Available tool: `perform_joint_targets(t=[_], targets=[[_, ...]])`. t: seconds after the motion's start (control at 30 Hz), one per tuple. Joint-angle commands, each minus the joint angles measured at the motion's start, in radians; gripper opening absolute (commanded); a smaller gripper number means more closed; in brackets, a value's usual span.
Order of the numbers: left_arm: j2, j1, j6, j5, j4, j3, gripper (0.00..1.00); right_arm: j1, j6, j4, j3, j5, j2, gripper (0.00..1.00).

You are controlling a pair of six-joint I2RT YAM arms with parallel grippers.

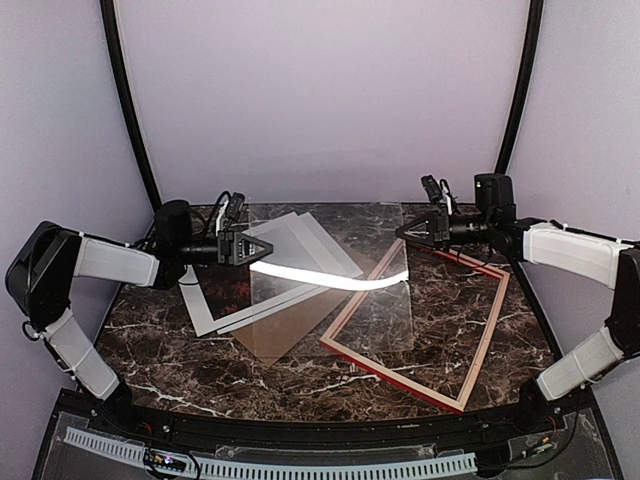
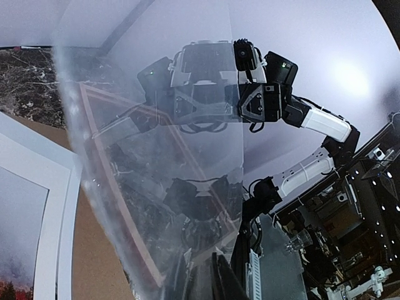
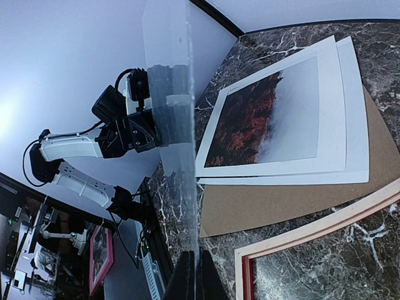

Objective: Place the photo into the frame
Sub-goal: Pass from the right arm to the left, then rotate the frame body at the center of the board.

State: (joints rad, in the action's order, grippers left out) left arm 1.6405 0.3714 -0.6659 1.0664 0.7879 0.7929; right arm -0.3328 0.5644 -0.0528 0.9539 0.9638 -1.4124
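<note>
Photo [image 3: 275,112]: looks thin, light, floppy (creases easily); lies flat at 10 o'clock from frame [image 1: 486,338]. Best gripped by its white margin. Left gripper [image 1: 262,246], right gripper [image 1: 402,232]: fingers pinching clear sheet [image 1: 330,276].

The photo [image 3: 269,119], reddish-orange trees under misty grey sky inside a white margin, lies flat and face up on the left of the desk [image 1: 200,360]. The frame [image 1: 392,375], thin wood with its pale side up and red edges, lies flat and skewed to its right.
</note>
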Motion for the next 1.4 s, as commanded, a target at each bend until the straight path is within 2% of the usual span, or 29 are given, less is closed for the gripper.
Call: perform_joint_targets(t=[0.0,0.07,0.1,0.2,0.27,0.43,0.57,0.77,0.87,0.93,1.13,1.37], targets=[[-0.063,0.004,0.010,-0.003,0.011,-0.025,0.13,0.007,0.037,-0.089,-0.031,-0.027,0.013,0.00],[-0.067,0.004,0.015,-0.007,0.003,-0.029,0.08,0.007,0.047,-0.108,-0.047,-0.036,0.014,0.00],[-0.071,0.004,0.017,-0.010,-0.007,-0.029,0.02,0.008,0.052,-0.117,-0.055,-0.039,0.013,0.00],[-0.082,0.004,0.019,-0.022,-0.035,-0.026,0.00,0.008,0.059,-0.128,-0.076,-0.051,0.011,0.01],[-0.097,0.004,0.005,-0.030,-0.058,-0.018,0.00,0.008,0.040,-0.101,-0.080,-0.072,0.013,0.09],[-0.174,0.004,-0.010,-0.049,-0.165,-0.005,0.00,0.008,-0.047,0.071,-0.056,-0.202,0.018,0.40],[-0.248,0.004,0.033,-0.076,-0.330,0.024,0.00,0.029,-0.100,0.213,-0.035,-0.398,0.017,0.52],[-0.353,0.004,0.091,-0.109,-0.514,0.071,0.00,0.117,-0.157,0.404,-0.055,-0.869,0.081,0.66],[-0.393,0.004,0.102,-0.116,-0.558,0.093,0.00,0.192,-0.165,0.460,-0.096,-1.041,0.112,0.70],[-0.408,0.004,0.104,-0.112,-0.568,0.101,0.00,0.242,-0.172,0.481,-0.126,-1.093,0.115,0.71],[-0.425,0.004,0.118,-0.116,-0.595,0.125,0.00,0.358,-0.175,0.493,-0.201,-1.140,0.093,0.73],[-0.435,0.004,0.083,-0.119,-0.556,0.117,0.00,0.385,-0.172,0.477,-0.229,-1.149,0.046,0.69]])
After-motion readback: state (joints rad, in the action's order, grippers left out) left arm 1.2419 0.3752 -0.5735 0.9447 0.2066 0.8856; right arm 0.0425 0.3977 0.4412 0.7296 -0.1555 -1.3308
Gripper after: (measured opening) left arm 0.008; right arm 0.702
